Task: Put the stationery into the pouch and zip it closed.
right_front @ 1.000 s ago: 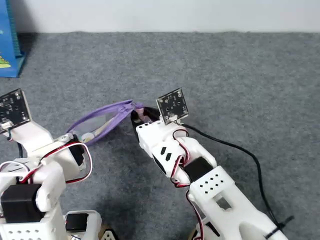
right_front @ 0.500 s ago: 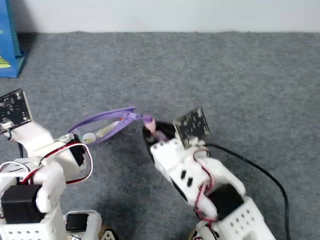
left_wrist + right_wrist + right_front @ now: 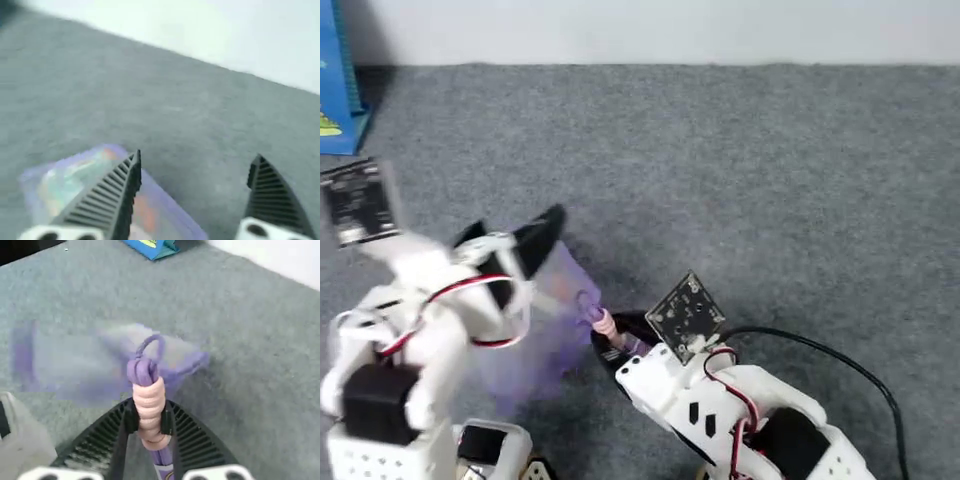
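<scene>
The grey desk (image 3: 770, 180) is covered in a felt-like, finely napped cloth, so a light thing is expected to drag on it rather than slide. The pouch (image 3: 545, 330) hangs in the air from the right tool, between the two arms. It is soft, translucent purple plastic, limp and flat, and coloured shapes taken to be stationery are seen through its wall. The zipping step is judged to be in hand, though how far the zip is shut cannot be told. The left tool (image 3: 197, 165) is held wide apart above the pouch, with nothing grasped between its ribbed black fingers. The right tool (image 3: 610, 345) is clenched on the zip pull (image 3: 147, 390), a pink coiled cord tied to a purple loop. A firm hold on the pouch is called for next, so that the pull can be drawn against it.
</scene>
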Robot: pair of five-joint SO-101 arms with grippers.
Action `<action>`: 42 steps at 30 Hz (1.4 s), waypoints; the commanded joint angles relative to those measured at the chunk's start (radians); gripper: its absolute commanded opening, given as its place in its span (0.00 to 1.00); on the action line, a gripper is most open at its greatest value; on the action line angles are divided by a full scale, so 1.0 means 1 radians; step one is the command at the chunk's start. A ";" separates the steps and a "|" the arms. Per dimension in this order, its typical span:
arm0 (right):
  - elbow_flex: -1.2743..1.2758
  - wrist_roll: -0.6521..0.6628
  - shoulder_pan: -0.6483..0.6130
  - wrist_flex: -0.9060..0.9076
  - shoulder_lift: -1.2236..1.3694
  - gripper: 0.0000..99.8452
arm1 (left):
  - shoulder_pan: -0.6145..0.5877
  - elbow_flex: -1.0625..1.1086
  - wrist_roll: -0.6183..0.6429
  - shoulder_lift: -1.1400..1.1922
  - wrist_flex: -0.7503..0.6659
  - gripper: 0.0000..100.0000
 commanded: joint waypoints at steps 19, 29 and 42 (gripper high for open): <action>-0.040 -0.075 0.099 -0.113 -0.168 0.01 | -0.043 -0.298 -0.052 0.005 0.348 0.33; -0.038 -0.075 0.101 -0.266 -0.111 0.01 | -0.058 -0.237 -0.261 -0.180 0.373 0.17; -0.048 -0.069 0.170 -0.506 0.127 0.01 | -0.227 0.007 -0.454 -0.239 0.365 0.09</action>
